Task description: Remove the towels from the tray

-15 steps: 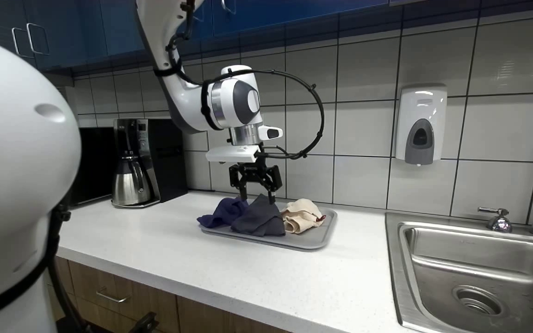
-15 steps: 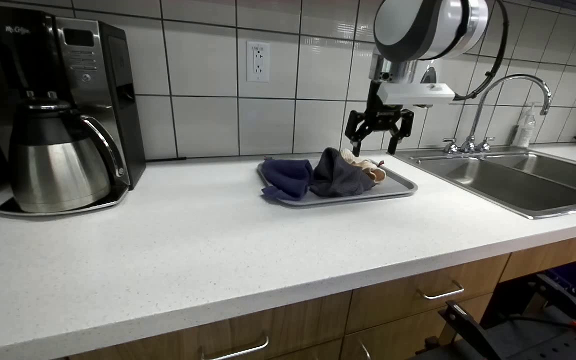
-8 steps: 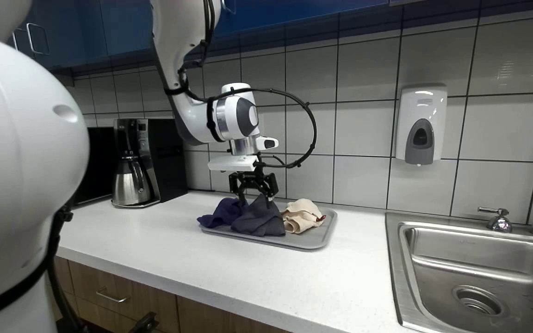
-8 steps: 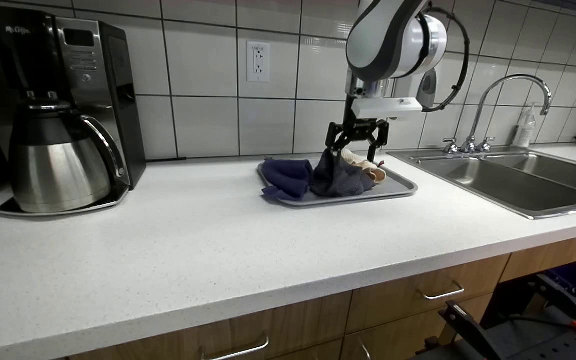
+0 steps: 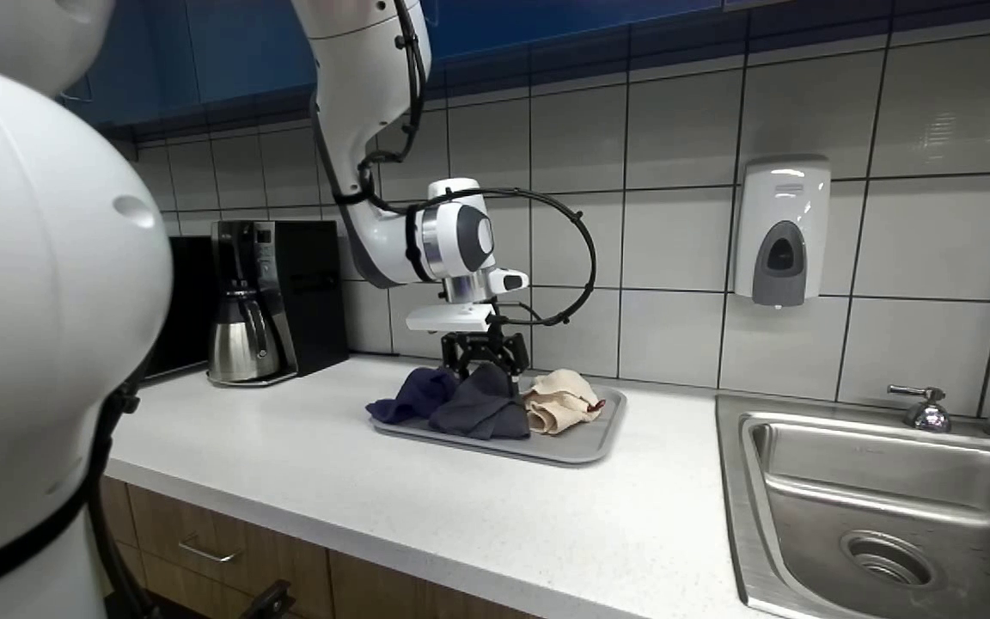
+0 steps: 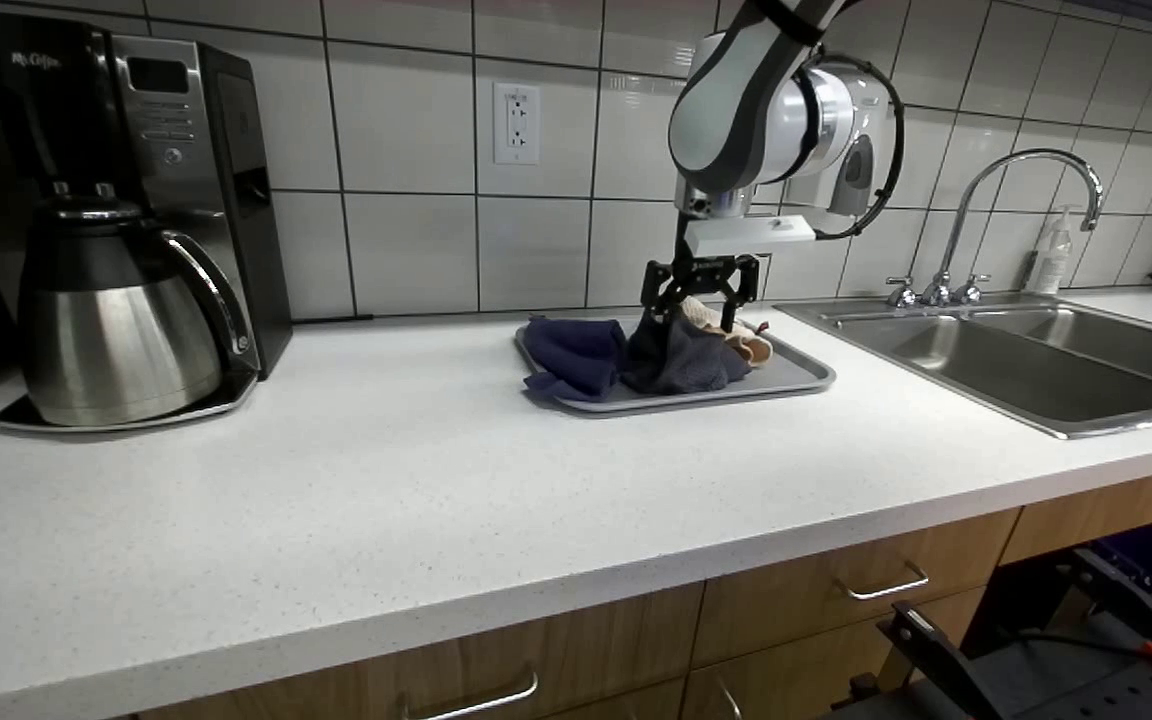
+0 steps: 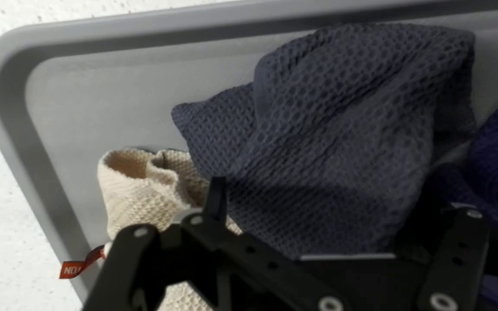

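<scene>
Grey tray holding a navy towel, a slate-blue towel and a beige towel.
The slate-blue towel lies in the middle, its raised part between the fingers, which stand spread. The tray rests on a white worktop near a tiled wall, between a coffee maker and a steel sink.

Slate-blue towel was dimpled cloth, beige towel looked coarsely woven, tray looked matt, tiles looked glossy.
</scene>
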Tool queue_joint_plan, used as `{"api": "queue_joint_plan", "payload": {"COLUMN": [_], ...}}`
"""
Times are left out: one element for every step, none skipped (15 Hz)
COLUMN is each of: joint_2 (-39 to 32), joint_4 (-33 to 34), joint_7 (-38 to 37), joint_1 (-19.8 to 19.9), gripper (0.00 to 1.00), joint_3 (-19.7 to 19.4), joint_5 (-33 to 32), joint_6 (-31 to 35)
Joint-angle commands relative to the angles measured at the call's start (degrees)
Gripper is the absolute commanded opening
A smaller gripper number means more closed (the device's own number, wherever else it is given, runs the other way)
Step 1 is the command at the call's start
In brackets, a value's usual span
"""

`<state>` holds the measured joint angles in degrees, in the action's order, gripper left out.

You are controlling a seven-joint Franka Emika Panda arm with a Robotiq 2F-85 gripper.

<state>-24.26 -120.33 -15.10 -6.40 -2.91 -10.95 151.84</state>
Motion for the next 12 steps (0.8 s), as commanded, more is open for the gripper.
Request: {"api": "queue_joint_plan", "payload": {"joint_2": [-3.6,-4.4,-5.2,-5.8,-6.3,-6.8,-7.3,-7.8,-8.1,-8.4,-8.6,-8.7], "joint_4": [4.3,5.2,5.9,6.5,7.0,7.6,8.1,8.5,8.7,8.9,9.1,9.1], "joint_7": [0.0,0.1,0.2,0.4,0.5,0.6,0.7,0.6,0.7,0.7,0.8,0.8], "joint_1": [-1.1,-1.2,-1.2,-1.2,-1.2,-1.3,-1.3,-1.4,-1.5,-1.5,-1.5,-1.5], "gripper": [1.0,1.0,1.0,1.0,1.0,1.0,1.0,0.75,0.73,0.66,0.58,0.49], "joint_3": [-1.4,-1.4,-1.4,-1.3,-1.3,-1.2,-1.2,-1.3,-1.2,-1.2,-1.2,-1.1], "joint_5": [-0.4,-0.3,-0.1,0.2,0.3,0.5,0.6,0.6,0.6,0.8,0.8,1.0], "joint_6": [-1.2,-1.6,-1.8,-2.0,-2.0,-2.1,-2.1,-1.9,-1.8,-1.8,-1.7,-1.7]}}
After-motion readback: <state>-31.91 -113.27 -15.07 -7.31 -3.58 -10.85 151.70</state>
